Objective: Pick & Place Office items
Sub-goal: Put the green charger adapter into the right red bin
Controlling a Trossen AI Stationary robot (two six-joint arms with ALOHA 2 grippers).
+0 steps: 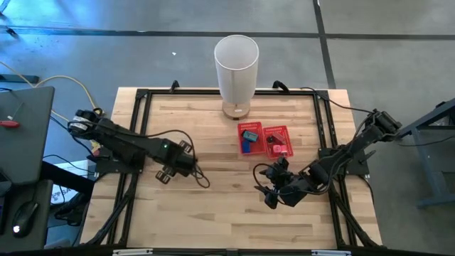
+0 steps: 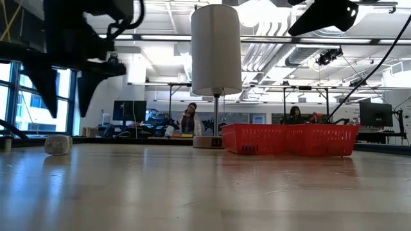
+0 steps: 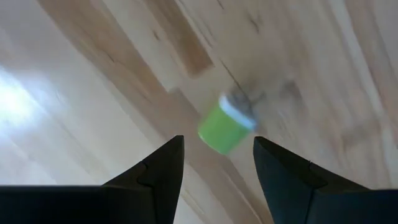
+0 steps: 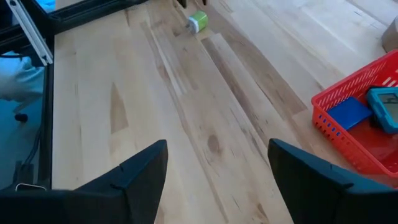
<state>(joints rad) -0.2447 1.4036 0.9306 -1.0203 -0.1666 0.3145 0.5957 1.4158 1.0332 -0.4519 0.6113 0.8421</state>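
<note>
Your left hand (image 3: 217, 168) hangs open over the green piece (image 3: 225, 124), which lies on its side on the counter (image 3: 74, 74); it could roll away if one finger nudges it first. Your right hand (image 4: 217, 171) waits open and empty near the red tray (image 4: 364, 118).

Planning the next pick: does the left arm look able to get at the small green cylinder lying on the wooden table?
Probably yes: the left gripper hangs open above the small green cylinder, nothing between them.
</note>
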